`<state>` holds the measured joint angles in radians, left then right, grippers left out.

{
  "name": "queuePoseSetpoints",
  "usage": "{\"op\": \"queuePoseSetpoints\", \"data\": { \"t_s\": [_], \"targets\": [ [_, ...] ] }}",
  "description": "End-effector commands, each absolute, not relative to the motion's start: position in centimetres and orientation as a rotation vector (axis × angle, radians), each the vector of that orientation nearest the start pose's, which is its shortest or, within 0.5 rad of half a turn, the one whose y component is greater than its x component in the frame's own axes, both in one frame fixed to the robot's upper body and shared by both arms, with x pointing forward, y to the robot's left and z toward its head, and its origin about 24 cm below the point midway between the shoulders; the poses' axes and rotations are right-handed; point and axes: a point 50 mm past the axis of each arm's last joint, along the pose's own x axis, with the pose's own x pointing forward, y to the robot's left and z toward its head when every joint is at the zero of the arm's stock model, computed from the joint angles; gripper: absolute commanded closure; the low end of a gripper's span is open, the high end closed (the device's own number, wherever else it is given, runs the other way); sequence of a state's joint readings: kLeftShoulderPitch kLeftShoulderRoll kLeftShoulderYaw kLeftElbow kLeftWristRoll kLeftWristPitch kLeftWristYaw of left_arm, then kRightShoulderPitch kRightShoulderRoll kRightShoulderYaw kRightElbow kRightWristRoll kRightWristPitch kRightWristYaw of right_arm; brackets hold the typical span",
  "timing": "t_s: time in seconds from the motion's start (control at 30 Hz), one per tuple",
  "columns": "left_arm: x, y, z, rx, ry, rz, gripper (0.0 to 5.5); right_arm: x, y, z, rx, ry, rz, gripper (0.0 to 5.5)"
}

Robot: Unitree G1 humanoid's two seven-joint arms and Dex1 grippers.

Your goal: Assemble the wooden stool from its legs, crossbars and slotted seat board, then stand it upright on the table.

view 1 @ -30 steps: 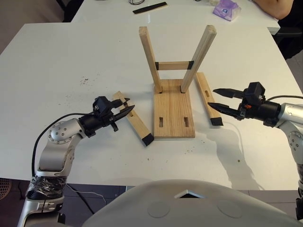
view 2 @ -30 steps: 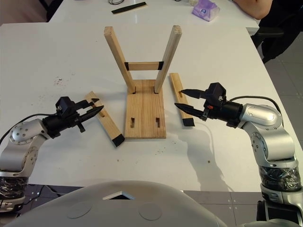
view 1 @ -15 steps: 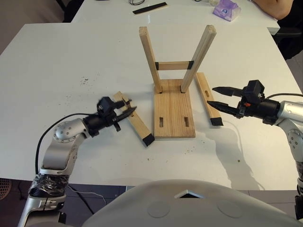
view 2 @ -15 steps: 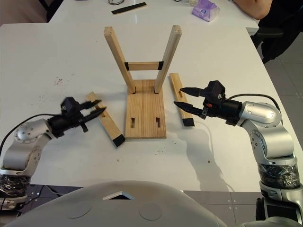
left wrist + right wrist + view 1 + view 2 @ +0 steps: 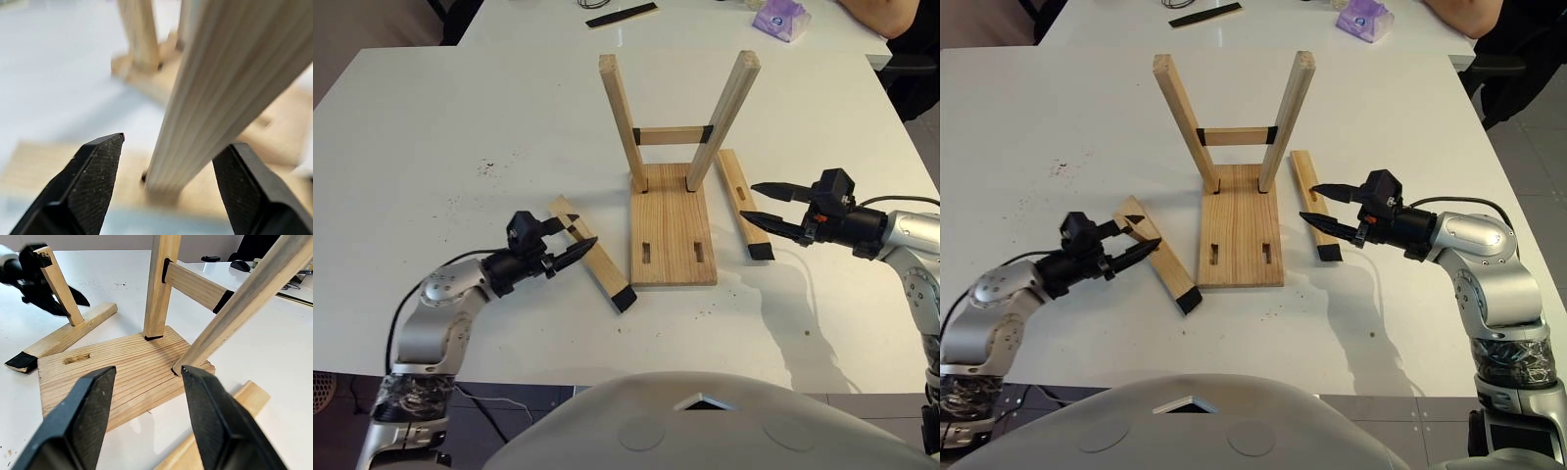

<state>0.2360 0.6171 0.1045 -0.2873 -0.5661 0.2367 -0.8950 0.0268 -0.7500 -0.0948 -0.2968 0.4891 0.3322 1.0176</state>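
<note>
Leftward, the left end effector (image 5: 582,230) has drawn back a little toward 6 o'clock, and the loose leg (image 5: 602,269) beside it has slid the same way. The right arm has hardly stirred.

On the white surface (image 5: 431,117) the seat board (image 5: 671,250) lies flat at the centre, slotted face up. Two standing legs (image 5: 619,117) are seated in the slots at its 12 o'clock end and are joined partway up by a crossbar (image 5: 672,135). By my reckoning that makes the stool about half built. The two slots (image 5: 648,253) at the 6 o'clock end are unfilled. The loose leg at the board's 8 o'clock lies flat, with a short crossbar piece (image 5: 59,284) standing up from it. A second loose leg (image 5: 742,201) lies flat just beside the board at 3 o'clock. What is left, then, is joining those two, seating them, and turning the stool onto its feet.

The left arm is bent low over the surface, its end effector pointing toward 3 o'clock. Its fingers are spread on either side of the short crossbar piece. The piece runs close along one finger, but I cannot tell if it is pinched.

The right arm reaches in from 3 o'clock, with the right end effector (image 5: 749,200) over the second loose leg. It is spread wide and has hold of nothing.
</note>
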Motion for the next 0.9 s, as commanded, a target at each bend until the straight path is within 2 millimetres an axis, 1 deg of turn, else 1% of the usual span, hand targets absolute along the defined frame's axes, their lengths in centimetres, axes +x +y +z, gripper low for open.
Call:
{"op": "queuePoseSetpoints", "data": {
  "t_s": [0.03, 0.2, 0.27, 0.33, 0.4, 0.57, 0.67, 0.83, 0.9],
  "targets": [
    [18.8, 22.1, 10.5, -0.003, 0.149, -0.936, 2.37, 21.7, -22.0, 11.8, -0.239, 0.196, 1.043, 3.07],
    [19.3, 21.9, 13.9, -0.011, 0.056, -0.959, 2.37, 21.5, -21.9, 11.7, -0.234, 0.188, 1.04, 3.07],
    [19.4, 21.4, 16.2, -0.089, -0.023, -0.983, 2.37, 21.5, -21.7, 12.1, -0.211, 0.173, 1.049, 3.07],
    [19.3, 20.9, 18.3, -0.124, -0.079, -1.021, 2.37, 21.4, -21.7, 12.5, -0.199, 0.161, 1.053, 3.07],
    [19.4, 20.3, 19.2, -0.121, -0.097, -1.039, 2.37, 21.5, -21.8, 12.6, -0.198, 0.158, 1.049, 3.07],
    [20.7, 18.6, 19.0, -0.108, -0.09, -0.991, 2.37, 21.5, -21.2, 12.9, -0.168, 0.137, 1.059, 3.07],
    [21.2, 18.3, 19.2, -0.116, -0.112, -0.958, 2.37, 21.7, -21.0, 13.1, -0.17, 0.129, 1.067, 3.07],
    [21.3, 17.8, 19.6, -0.133, -0.13, -0.956, 2.37, 22.0, -21.0, 13.2, -0.179, 0.122, 1.068, 3.07],
    [21.1, 17.6, 19.3, -0.134, -0.118, -0.957, 2.37, 22.0, -21.0, 13.2, -0.178, 0.12, 1.068, 3.07]
  ]
}}
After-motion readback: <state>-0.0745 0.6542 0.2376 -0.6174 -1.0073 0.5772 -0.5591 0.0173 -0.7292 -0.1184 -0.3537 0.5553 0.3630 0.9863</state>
